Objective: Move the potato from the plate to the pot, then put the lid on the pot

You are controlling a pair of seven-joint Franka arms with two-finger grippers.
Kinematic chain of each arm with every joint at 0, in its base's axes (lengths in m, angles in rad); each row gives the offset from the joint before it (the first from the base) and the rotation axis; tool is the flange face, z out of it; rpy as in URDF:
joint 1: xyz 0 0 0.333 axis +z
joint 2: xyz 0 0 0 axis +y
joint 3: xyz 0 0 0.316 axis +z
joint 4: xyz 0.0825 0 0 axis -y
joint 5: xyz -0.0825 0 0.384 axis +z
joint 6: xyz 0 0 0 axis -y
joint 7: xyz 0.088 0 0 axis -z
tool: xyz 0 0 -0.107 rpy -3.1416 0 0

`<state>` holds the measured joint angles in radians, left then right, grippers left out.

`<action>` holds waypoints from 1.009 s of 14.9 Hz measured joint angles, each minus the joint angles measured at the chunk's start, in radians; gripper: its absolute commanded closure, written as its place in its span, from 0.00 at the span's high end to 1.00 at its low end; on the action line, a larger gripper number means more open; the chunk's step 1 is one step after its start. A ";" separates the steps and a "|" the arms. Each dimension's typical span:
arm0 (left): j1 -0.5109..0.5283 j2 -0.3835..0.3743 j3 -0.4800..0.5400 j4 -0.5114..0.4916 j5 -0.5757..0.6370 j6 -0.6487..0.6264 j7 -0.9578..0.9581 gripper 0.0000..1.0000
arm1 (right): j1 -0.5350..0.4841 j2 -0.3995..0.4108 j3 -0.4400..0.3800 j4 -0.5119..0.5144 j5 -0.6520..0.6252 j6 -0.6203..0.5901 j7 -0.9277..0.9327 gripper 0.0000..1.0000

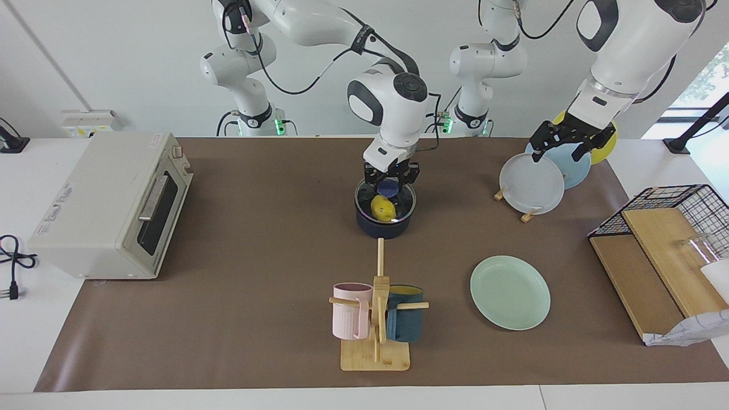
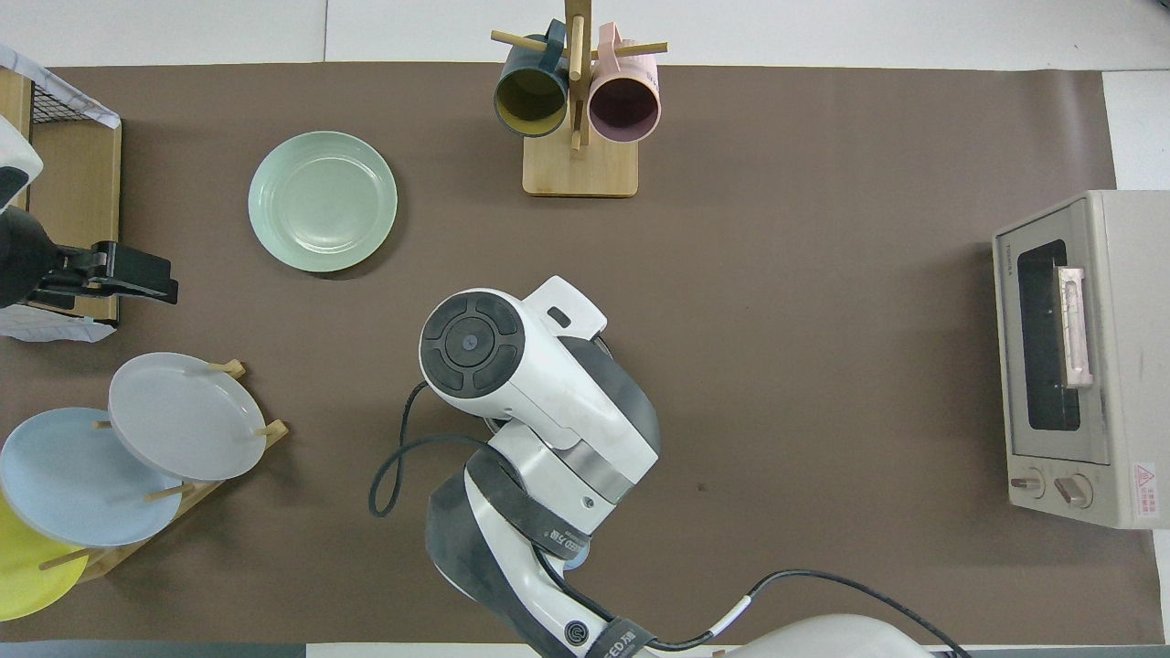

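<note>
Surface: a long table (image 1: 273, 239) covered with a brown mat, with white margins at its ends and a pale wall where the robots stand.

Pot: the dark blue pot (image 1: 385, 222) sits mid-table, nearer to the robots than the mug stand. In the overhead view the right arm hides it.

Potato: the yellow potato (image 1: 383, 208) lies inside the pot, seen through the glass.

Lid: the clear lid (image 1: 398, 204) rests on the pot's rim, its blue knob between the gripper's fingers.

Right gripper: the right gripper (image 1: 390, 183) is straight above the pot, fingers clasped around the lid's knob.

Left gripper: the left gripper (image 1: 571, 142) waits in the air near the rack of upright plates (image 1: 532, 183), fingers spread apart, holding nothing.

Plate: the mint-green plate (image 1: 510, 291) lies flat and bare, farther from the robots than the pot and toward the left arm's end.

Around: a wooden mug stand (image 1: 377, 319) with a pink and a dark blue mug stands beside the plate; a toaster oven (image 1: 111, 206) sits at the right arm's end; a wire basket with wooden boards (image 1: 666, 250) sits at the left arm's end.
</note>
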<state>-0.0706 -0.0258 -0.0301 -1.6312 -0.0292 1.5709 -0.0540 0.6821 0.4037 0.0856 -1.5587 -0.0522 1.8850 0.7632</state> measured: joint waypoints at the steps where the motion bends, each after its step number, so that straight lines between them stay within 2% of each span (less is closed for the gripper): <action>1: 0.000 0.000 0.000 0.000 0.000 -0.001 0.000 1.00 | -0.001 0.000 0.000 -0.001 0.000 0.000 0.000 0.00; 14: 0.009 -0.007 0.000 0.003 0.003 -0.010 0.000 1.00 | -0.006 -0.020 -0.001 -0.042 0.002 0.050 0.028 0.01; 15: 0.009 -0.007 0.000 0.003 0.003 -0.010 0.000 1.00 | -0.006 -0.020 -0.001 -0.042 0.002 0.050 0.028 0.24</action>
<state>-0.0618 -0.0325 -0.0296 -1.6281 -0.0262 1.5604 -0.0539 0.6757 0.3835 0.0850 -1.6012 -0.0501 1.9346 0.7911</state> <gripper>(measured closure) 0.000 0.330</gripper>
